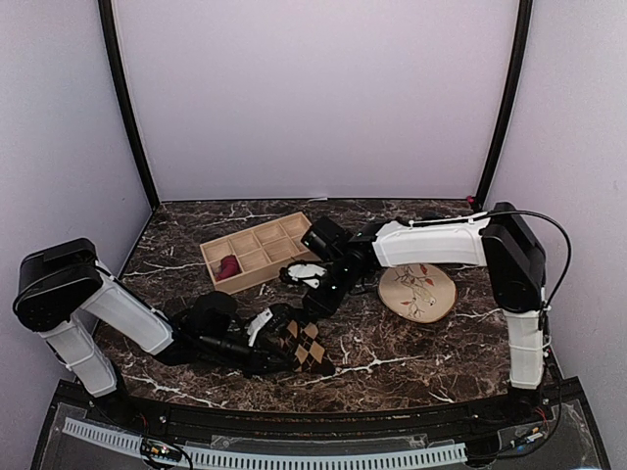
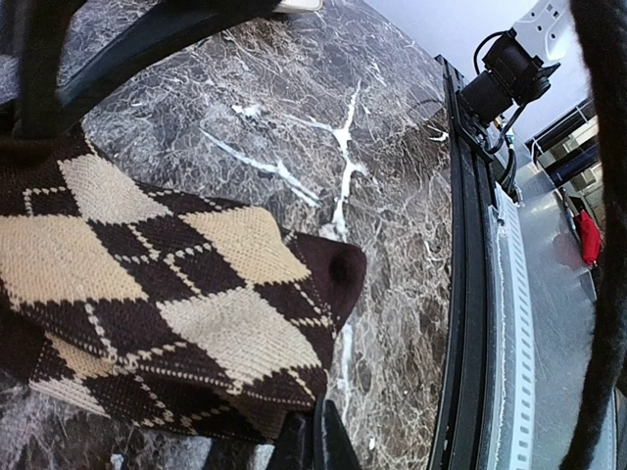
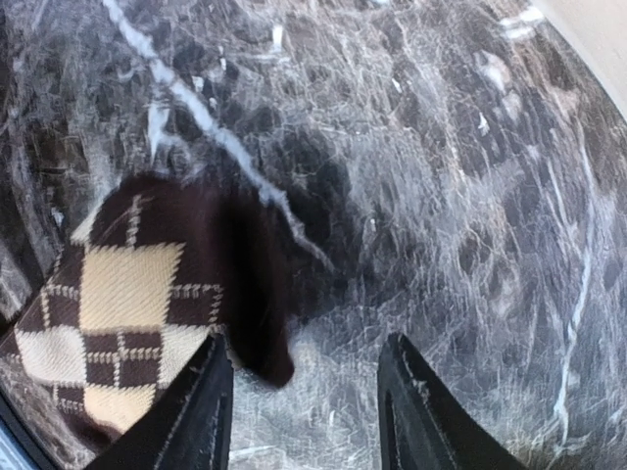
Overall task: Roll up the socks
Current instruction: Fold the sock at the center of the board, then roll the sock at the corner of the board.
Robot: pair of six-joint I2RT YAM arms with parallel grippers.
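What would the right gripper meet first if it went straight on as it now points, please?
Likely the bare dark marble tabletop ahead of the right gripper; the brown argyle sock lies beside.

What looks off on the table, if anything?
Nothing spilled or damaged. Only oddity: the argyle sock lies rumpled on the table, not in a tight roll, while a maroon bundle already sits in a compartment of the wooden tray.
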